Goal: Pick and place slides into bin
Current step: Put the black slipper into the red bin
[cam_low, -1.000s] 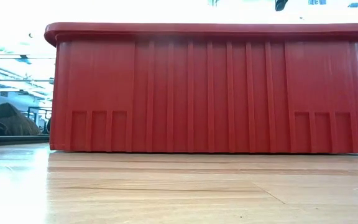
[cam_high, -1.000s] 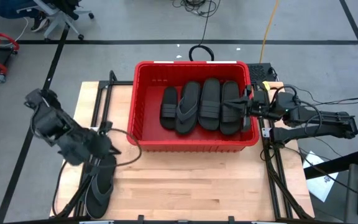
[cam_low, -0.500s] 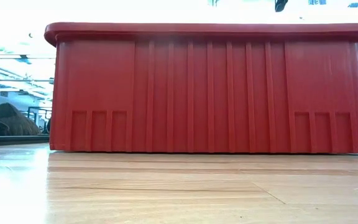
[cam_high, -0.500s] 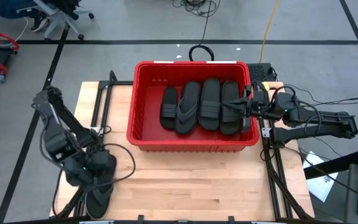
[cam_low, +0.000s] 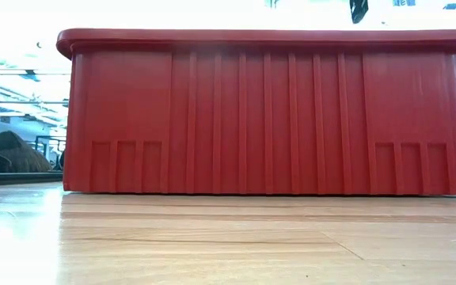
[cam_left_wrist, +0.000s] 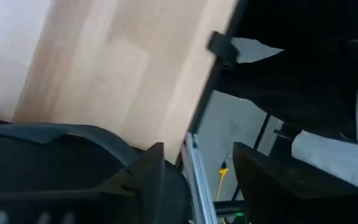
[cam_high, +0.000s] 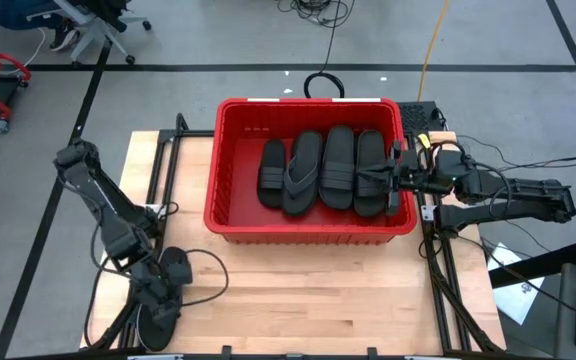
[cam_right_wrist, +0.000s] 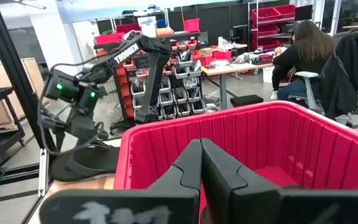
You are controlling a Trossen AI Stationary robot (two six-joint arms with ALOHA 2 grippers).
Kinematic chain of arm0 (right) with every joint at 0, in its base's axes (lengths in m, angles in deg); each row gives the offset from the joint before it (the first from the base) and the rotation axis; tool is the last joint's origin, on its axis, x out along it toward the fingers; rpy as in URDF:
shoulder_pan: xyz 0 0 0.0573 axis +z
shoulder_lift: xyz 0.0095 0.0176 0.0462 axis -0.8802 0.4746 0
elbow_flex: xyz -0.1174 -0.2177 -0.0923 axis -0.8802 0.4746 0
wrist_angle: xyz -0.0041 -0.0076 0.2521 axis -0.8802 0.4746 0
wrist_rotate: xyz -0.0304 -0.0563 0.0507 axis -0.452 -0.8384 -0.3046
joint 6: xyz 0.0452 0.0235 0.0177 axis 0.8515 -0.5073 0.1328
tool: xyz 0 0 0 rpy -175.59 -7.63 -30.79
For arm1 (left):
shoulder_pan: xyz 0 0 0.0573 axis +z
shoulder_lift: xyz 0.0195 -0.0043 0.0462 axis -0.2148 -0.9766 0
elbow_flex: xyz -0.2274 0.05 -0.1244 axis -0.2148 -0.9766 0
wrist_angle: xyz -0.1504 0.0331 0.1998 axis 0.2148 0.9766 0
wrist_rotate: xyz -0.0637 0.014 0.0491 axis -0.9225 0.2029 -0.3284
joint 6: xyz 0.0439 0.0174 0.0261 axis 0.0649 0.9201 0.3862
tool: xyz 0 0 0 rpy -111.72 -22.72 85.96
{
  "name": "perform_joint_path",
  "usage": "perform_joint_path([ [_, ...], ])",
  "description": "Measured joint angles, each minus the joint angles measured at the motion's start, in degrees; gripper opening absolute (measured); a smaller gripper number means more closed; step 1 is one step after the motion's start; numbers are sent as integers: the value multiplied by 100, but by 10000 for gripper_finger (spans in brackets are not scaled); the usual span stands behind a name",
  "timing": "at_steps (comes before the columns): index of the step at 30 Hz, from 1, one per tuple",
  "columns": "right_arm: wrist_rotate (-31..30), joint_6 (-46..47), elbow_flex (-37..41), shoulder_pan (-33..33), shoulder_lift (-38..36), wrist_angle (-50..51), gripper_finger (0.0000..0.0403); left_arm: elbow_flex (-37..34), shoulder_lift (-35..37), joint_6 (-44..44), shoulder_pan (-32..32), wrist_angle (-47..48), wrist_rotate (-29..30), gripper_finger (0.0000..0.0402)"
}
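The red bin stands at the table's far middle and fills the low view. Several black slides lie side by side on its floor. One dark slide lies flat on the table at the near left corner; it also shows in the left wrist view. My left gripper hangs low over that slide's middle, pointing steeply down, its fingers open. My right gripper is shut and level above the bin's right rim, holding nothing. My left gripper stands open over the middle of the slide on the table. One finger is above the slide's edge. I cannot tell whether it touches.
The bare wooden table top stretches in front of the bin. Metal frame rails run along the table's left and right sides. Cables lie by the left arm. A person sits at a desk far behind.
My left gripper has come down and toward the table's near edge, over the slide at the near left corner. It has rolled and tipped steeply downward on the way. My right gripper has kept still.
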Motion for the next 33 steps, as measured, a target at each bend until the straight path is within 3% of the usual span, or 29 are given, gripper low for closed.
perform_joint_path([
  [6,1,-15,0,0,0,14,0,-544,0,31,134,-239,-88,231],
  [14,2,2,0,0,-1,32,0,-890,0,-762,211,-183,-378,239],
  [20,4,4,0,0,0,130,0,-1092,0,-1559,207,-150,-1210,239],
  [24,4,4,0,0,-2,170,0,-1173,0,-1649,217,-819,-1165,239],
  [27,4,4,0,0,-2,170,0,-1175,0,-1657,231,-1169,-786,239],
  [33,5,4,0,0,-2,170,0,-1175,-94,-1695,239,-1132,-493,239],
])
